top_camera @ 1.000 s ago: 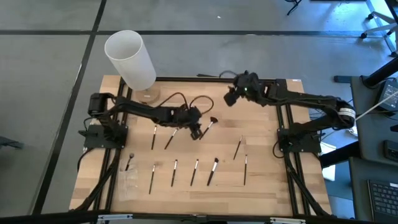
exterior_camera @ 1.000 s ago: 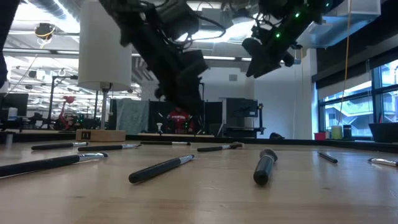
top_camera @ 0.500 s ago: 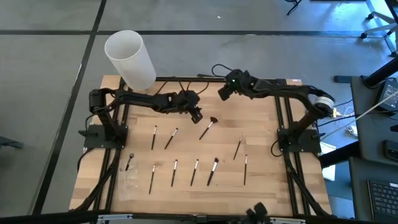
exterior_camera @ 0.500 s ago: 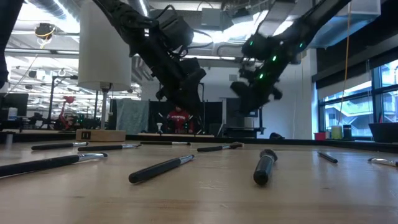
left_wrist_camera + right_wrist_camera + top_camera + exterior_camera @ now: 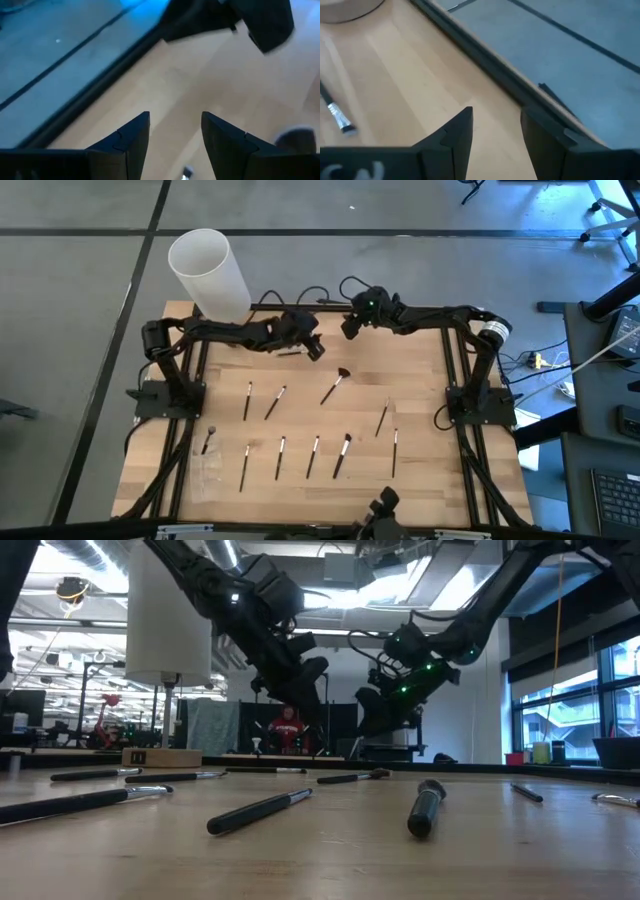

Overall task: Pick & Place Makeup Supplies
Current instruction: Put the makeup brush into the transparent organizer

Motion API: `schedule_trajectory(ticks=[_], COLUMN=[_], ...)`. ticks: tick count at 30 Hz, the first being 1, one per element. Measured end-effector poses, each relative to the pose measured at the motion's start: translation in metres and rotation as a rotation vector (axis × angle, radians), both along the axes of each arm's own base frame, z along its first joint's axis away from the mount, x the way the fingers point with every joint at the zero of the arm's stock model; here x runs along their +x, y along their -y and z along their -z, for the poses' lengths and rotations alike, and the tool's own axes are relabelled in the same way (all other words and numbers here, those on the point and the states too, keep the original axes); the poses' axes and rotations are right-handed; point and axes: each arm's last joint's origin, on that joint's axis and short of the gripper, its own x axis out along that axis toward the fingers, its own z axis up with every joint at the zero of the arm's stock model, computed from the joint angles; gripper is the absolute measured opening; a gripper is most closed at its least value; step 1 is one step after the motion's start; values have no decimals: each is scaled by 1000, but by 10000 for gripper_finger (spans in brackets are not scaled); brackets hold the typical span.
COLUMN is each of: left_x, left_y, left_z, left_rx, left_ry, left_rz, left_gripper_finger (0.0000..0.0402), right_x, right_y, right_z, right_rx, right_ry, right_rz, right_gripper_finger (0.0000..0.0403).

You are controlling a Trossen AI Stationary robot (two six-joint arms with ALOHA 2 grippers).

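Several thin, dark-handled makeup brushes lie flat on the wooden table [image 5: 420, 380]: a near row [image 5: 313, 457], a pair [image 5: 262, 401] at mid-left, and one with a fluffier head [image 5: 335, 383] in the middle. Another brush [image 5: 289, 352] [image 5: 336, 116] lies near the far edge. My left gripper [image 5: 317, 351] [image 5: 175, 131] hovers open above the far middle of the table, just beyond the fluffy brush. My right gripper [image 5: 347, 329] [image 5: 496, 125] hovers open close by at the far edge, facing it. Nothing sits between either pair of fingers.
A tall white cylinder [image 5: 209, 274] stands on a round wooden base [image 5: 345, 9] at the far left corner. Dark rails [image 5: 455, 380] run along the table's sides. Cables [image 5: 330, 290] loop behind the far edge. The two grippers are close together.
My left gripper has swung from above the middle of the table toward the far edge, staying open. My right gripper has come down and moved along the far edge toward the table's left, nearer the left gripper, also open. The brushes have not moved.
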Motion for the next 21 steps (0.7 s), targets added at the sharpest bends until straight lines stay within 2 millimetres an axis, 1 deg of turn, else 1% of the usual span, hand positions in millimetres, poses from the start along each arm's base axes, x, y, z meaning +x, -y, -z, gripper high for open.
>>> schedule_trajectory(ticks=[2, 4, 8, 11, 13, 16, 18, 21], left_x=[0, 0, 4, 7, 9, 14, 19, 27], left_y=[-3, -3, 3, 15, 25, 46, 64, 93], left_z=[-1, -2, -1, 0, 3, 9, 16, 24], left_rx=[8, -26, -228, -331, -338, -277, -230, -276], left_ry=[19, 52, 169, 194, 158, 75, 27, 51], left_rz=[-8, -10, 17, 32, 52, 63, 57, 53], left_gripper_finger=[175, 175, 175, 175, 175, 175, 175, 175], right_x=[2, 4, 7, 2, -5, -16, -23, -29], right_y=[-3, -3, -3, -10, -21, -36, -46, -66], right_z=[-1, -6, -28, -33, -27, -21, -26, -37], right_rx=[10, 21, 33, 44, 72, 80, 76, 71], right_ry=[11, 14, 2, -98, -225, -408, -465, -493], right_rz=[-1, -8, 36, 149, 218, 317, 395, 471], right_gripper_finger=[165, 165, 165, 165, 165, 165, 165, 165])
